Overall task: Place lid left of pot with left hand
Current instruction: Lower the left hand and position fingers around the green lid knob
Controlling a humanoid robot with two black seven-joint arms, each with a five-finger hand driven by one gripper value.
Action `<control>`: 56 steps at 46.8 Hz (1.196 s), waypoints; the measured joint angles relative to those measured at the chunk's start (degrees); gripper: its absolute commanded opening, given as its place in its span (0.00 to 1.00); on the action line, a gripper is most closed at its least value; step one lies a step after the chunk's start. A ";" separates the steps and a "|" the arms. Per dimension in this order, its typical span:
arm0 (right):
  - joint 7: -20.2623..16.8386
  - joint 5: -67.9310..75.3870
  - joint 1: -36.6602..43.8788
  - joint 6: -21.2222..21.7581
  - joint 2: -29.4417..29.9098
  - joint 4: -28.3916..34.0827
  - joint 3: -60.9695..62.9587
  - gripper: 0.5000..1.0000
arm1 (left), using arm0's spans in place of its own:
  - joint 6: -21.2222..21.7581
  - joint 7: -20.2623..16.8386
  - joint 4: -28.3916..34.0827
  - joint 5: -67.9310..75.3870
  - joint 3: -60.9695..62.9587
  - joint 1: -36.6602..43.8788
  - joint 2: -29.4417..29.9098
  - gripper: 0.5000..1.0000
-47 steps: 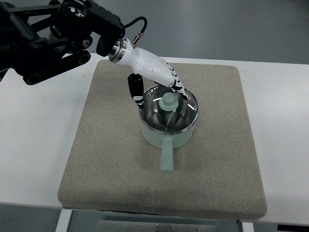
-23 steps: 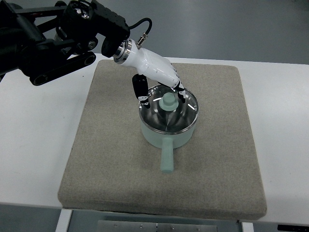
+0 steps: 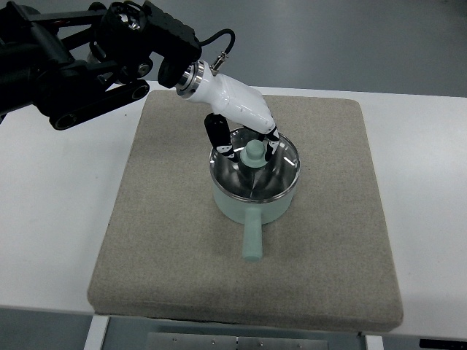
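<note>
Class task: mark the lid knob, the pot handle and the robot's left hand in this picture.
lid knob (image 3: 254, 152), top view, on its round green top.
pot handle (image 3: 251, 237), top view, midway along the handle.
left hand (image 3: 244, 142), top view, middle of the hand above the lid.

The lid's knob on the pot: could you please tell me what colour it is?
Pale mint green, matching the pot body; the knob shows clearly in the top view.

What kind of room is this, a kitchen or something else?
Probably a lab or test bench, not a kitchen: the pot sits on a grey mat on a plain white table, no stove in view, and the robot's left hand reaches for the lid.
</note>
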 measured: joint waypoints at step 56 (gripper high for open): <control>0.00 0.00 0.00 -0.01 0.00 0.00 0.00 0.85 | 1.39 -0.01 1.69 1.98 0.49 -0.02 -0.11 0.58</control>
